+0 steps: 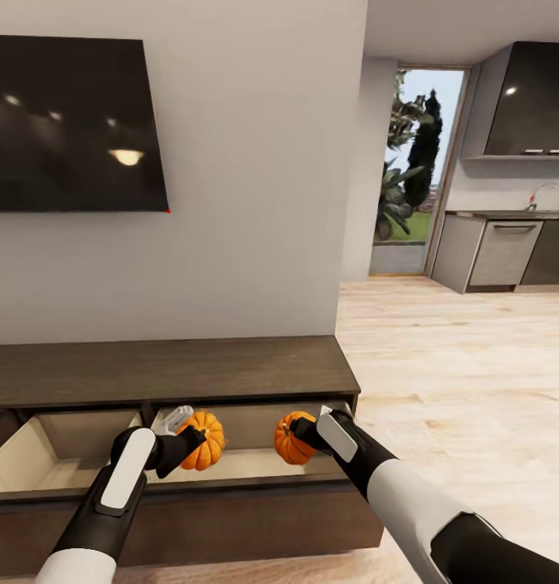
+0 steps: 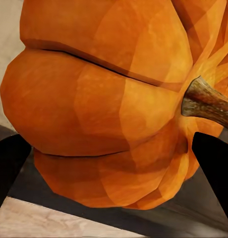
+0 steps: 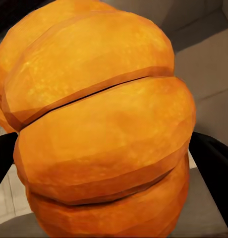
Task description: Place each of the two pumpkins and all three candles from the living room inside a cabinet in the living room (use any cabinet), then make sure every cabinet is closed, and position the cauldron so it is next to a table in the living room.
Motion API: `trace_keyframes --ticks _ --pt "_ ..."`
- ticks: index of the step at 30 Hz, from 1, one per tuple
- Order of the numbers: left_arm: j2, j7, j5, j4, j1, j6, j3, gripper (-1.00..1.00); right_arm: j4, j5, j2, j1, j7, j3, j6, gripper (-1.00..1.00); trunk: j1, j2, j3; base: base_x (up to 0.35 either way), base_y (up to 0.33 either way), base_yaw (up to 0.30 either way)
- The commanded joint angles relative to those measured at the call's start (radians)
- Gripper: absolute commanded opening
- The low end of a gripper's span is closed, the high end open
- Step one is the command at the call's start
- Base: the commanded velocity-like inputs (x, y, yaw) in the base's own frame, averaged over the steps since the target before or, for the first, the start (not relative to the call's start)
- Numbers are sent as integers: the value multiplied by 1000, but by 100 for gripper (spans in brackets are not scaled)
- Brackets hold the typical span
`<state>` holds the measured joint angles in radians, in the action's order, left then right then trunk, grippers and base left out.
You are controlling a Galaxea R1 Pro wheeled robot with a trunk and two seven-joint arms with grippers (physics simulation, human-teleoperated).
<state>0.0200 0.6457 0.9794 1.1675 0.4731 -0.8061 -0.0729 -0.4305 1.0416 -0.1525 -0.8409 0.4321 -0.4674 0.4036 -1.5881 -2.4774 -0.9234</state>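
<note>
The dark brown cabinet [image 1: 174,369] stands against the wall with two drawers pulled open, their insides pale wood. My left gripper [image 1: 195,442] is shut on one orange pumpkin [image 1: 211,442] above the right-hand open drawer [image 1: 247,466]. My right gripper [image 1: 300,434] is shut on the other pumpkin [image 1: 285,442] over the same drawer, a short gap between the two. In the left wrist view the pumpkin [image 2: 104,109] with its brown stem sits between dark fingers [image 2: 215,171]. The right wrist view has its pumpkin [image 3: 104,139] between dark fingers [image 3: 215,168]. The candles, the cauldron and the table are out of view.
A black TV [image 1: 68,122] hangs on the wall above the cabinet. The left open drawer [image 1: 44,454] shows a bare pale bottom. To the right, pale wood floor [image 1: 457,365] runs to a glass door [image 1: 413,170] and grey kitchen units [image 1: 506,251].
</note>
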Motion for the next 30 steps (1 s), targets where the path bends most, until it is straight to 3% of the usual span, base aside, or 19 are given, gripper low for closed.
trace_keyframes --ticks 1,7,12,30 --pt "3 45 20 1 1 2 -2 -100 -6 1 -6 -1 16 -7 11 -100 0 -1 -1 0 0 0" --pt "4 98 19 1 1 2 -2 -100 -25 2 -15 -1 63 -18 21 -100 0 -1 -1 0 0 0" --pt "5 100 21 1 1 2 -1 -100 -39 3 -16 -1 78 -44 21 -100 0 -1 -1 17 0 0" --pt "6 98 23 3 1 2 -2 -100 -41 3 -16 -1 79 -48 18 -100 0 -1 -1 107 0 0"
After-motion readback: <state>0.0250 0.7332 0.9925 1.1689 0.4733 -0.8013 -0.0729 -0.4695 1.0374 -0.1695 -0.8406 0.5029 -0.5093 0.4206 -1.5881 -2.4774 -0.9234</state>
